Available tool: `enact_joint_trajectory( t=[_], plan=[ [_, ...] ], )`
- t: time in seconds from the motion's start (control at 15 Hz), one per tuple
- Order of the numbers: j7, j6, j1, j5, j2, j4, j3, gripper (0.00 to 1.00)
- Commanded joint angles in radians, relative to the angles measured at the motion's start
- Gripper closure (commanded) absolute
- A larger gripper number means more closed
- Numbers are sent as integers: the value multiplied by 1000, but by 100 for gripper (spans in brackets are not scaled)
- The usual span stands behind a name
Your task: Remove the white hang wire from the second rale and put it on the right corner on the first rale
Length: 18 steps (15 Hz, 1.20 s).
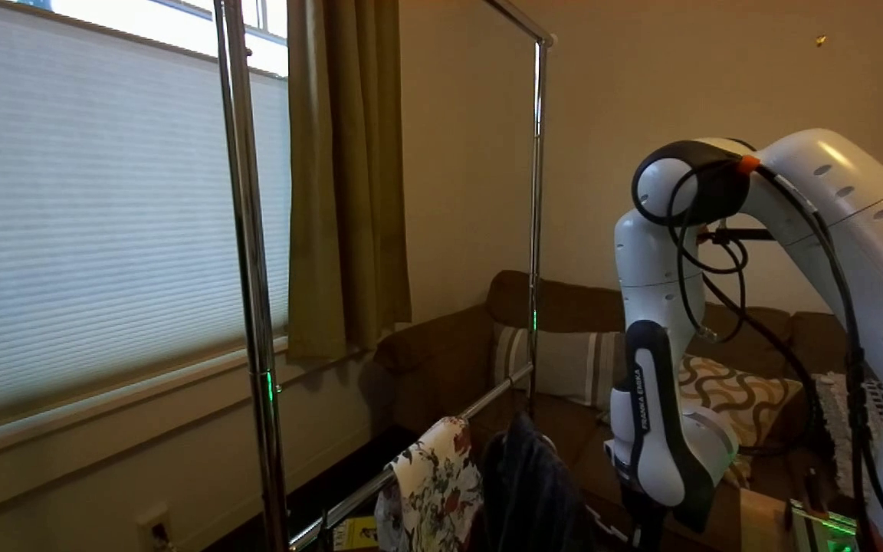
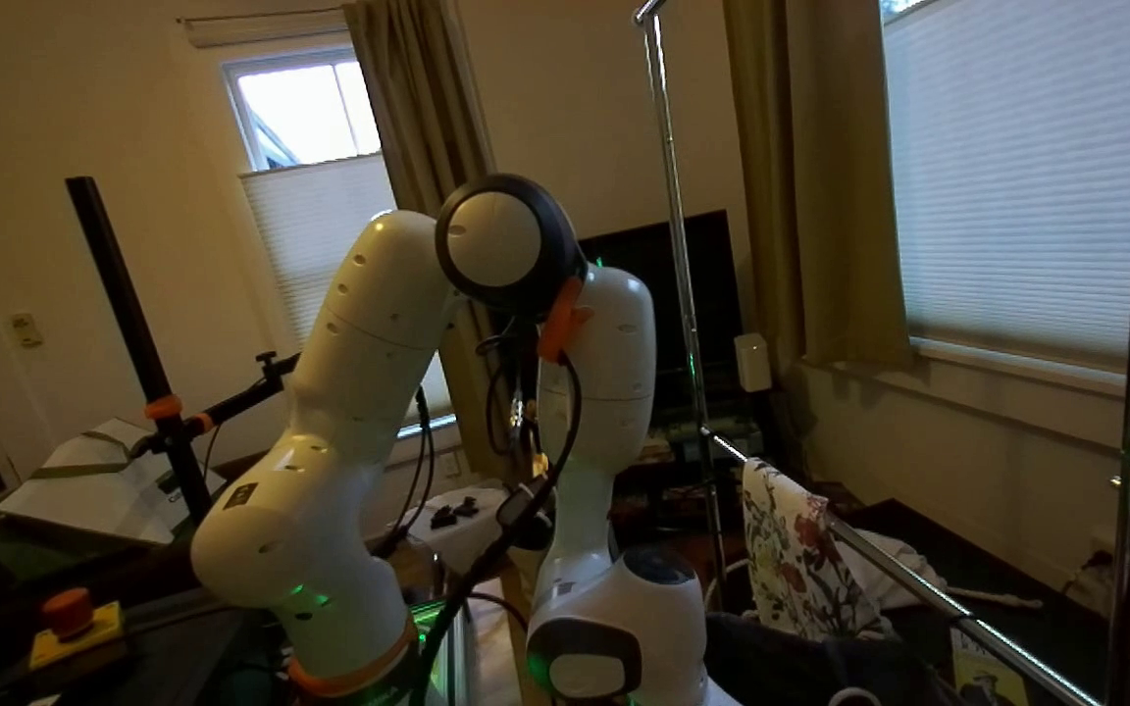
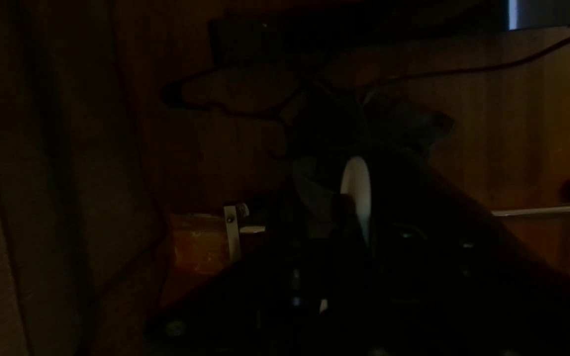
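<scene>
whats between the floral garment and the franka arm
In an exterior view: a dark garment beside the floral garment, then a pale strip, too obscured to identify, near the Franka arm.

The garment rack (image 1: pixel 248 230) is open between top crossbar (image 1: pixel 520 19) and lower crossbar (image 1: pixel 495 392). Floral-print cloth (image 1: pixel 438 475) covers part of the latter, with a dark garment (image 1: pixel 526 491) between cloth and robot arm (image 1: pixel 660 437). In an exterior view, the lower crossbar is free from cloth to far upright (image 1: pixel 538 192).

White hanger (image 3: pixel 358 184), silver lower rail (image 1: pixel 491 396), top rail (image 1: pixel 518 18)
</scene>
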Motion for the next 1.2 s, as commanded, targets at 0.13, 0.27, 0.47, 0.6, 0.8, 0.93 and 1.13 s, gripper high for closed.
enact_joint_trajectory(
  t=[0.13,0.27,0.47,0.6,0.8,0.93,1.13],
  plan=[
    [91,149,-185,4,50,1,56,98],
    [114,247,-253,-15,55,0,68,98],
    [161,390,-338,-49,38,1,82,98],
    [200,463,-370,-81,21,4,91,98],
    [178,453,-311,-73,-26,-5,56,98],
    [167,419,-264,-45,-41,1,45,98],
    [176,437,-283,-69,8,0,51,92]
  ],
)
